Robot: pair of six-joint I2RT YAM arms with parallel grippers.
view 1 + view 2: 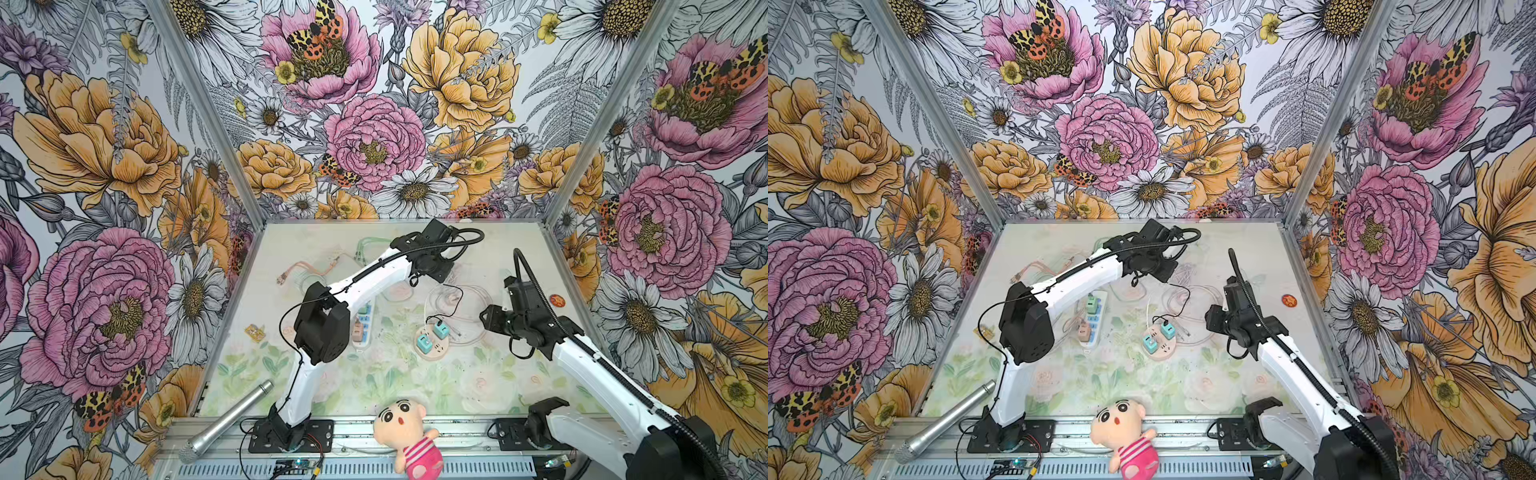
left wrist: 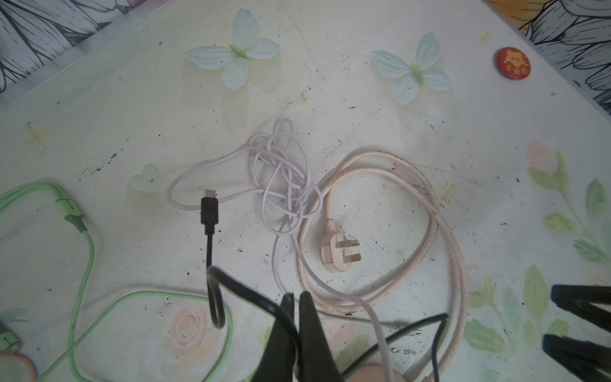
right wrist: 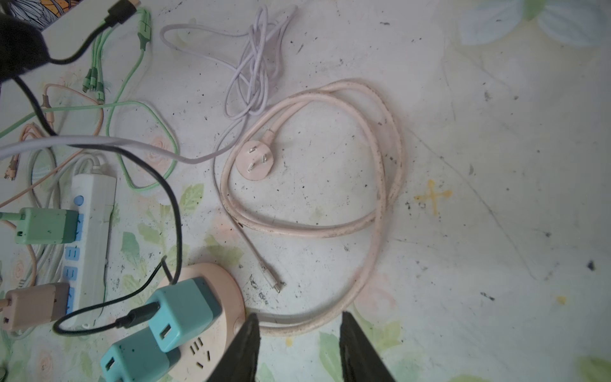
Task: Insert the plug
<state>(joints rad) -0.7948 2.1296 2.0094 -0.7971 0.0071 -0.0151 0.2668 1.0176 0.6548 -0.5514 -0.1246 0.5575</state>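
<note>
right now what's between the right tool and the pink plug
In the right wrist view, loops of pink cord and a pale cable's connector tip lie between the right tool and the pink plug.

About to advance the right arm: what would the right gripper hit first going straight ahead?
Probably the pink power cord, lying just past the open right gripper and its fingertips; the height above it is unclear.

I can pass over the bare front bench (image 1: 436,386); the round socket (image 1: 436,352), power strip (image 1: 365,322) and pink cord (image 3: 391,148) block the middle
</note>
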